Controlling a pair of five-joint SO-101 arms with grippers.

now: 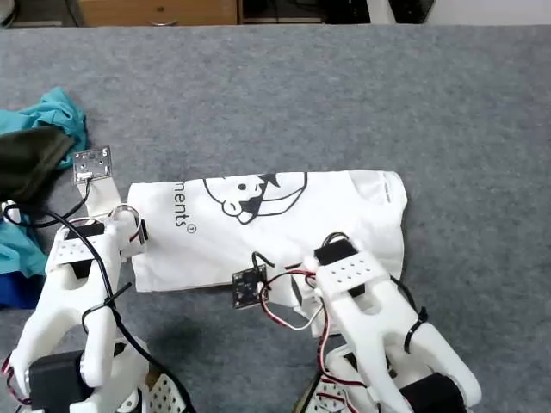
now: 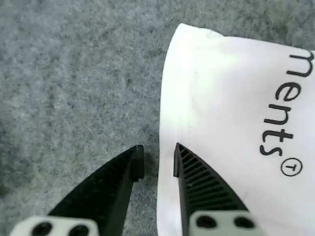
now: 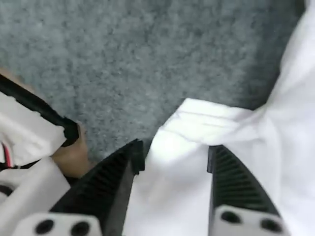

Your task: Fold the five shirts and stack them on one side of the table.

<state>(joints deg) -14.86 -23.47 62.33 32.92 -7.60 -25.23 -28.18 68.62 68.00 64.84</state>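
Step in hand: we judge that we are in the middle of folding the white shirt (image 1: pixel 284 219). It is already narrowed to a rough rectangle, and the arms are set at its left end and near edge for another fold.
Shirt position: it lies flat in the middle of the grey surface (image 1: pixel 344 95), print side up.
Left end effector (image 2: pixel 158 162): the jaws are only slightly apart and straddle the shirt's left hem. One finger is over the cloth and the other over bare surface, and nothing is clamped yet.
Right end effector (image 3: pixel 174 157): the jaws stand wider apart, with a rumpled corner of white cloth between them. We see no grip on it.
Other shirts: a teal shirt (image 1: pixel 60 116), a dark shirt (image 1: pixel 30 159) and a blue one (image 1: pixel 17 288) lie bunched at the left edge, unfolded.
Next move: we think the right end effector must close on its edge. It would then lift alone and carry the near edge across without dragging the layer below.
Risk: the left hem sits at the very fingertips, so a shallow pinch could slip.
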